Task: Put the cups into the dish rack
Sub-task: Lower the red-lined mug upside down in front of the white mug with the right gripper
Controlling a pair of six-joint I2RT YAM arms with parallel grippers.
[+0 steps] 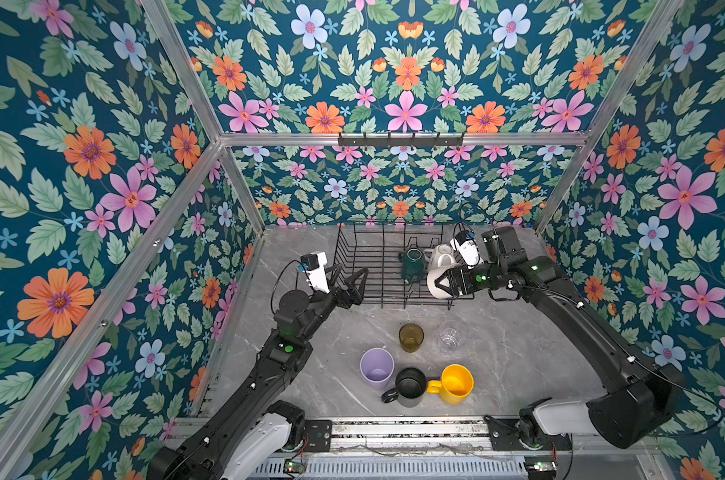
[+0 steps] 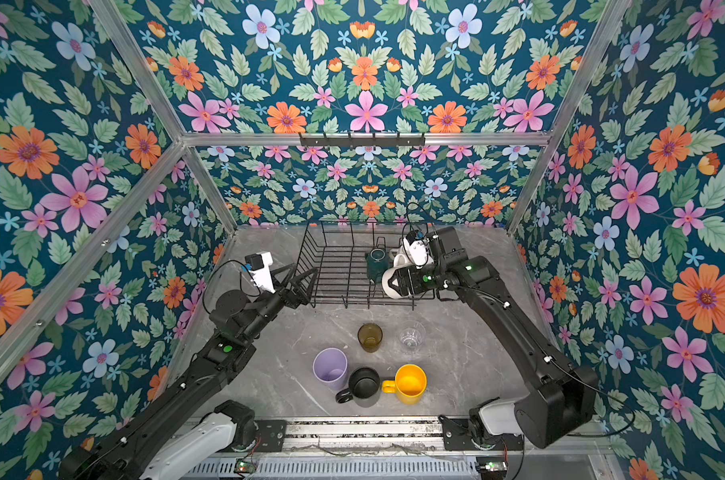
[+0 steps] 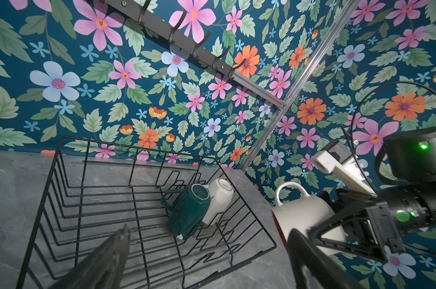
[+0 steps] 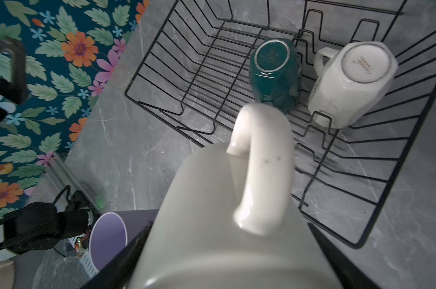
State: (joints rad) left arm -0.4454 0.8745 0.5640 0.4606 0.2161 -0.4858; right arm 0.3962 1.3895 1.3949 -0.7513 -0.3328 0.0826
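White mug (image 3: 302, 215), tipped sideways, is clamped in the right gripper (image 1: 444, 284) over the dish rack's (image 1: 352, 257) near right corner, beside the upturned dark-green mug (image 1: 411, 264) and cream mug (image 1: 442, 254). Lowering it crooked could knock them or snag the prongs (image 3: 222, 221). Left gripper (image 1: 349, 272) hovers spread, empty.

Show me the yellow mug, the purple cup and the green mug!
yellow mug (image 1: 456, 383): in a top view, on its inside.
lilac tumbler (image 1: 376, 366): in a top view, on its inside wall.
dark-green mug (image 4: 272, 56): right wrist view, on its base.
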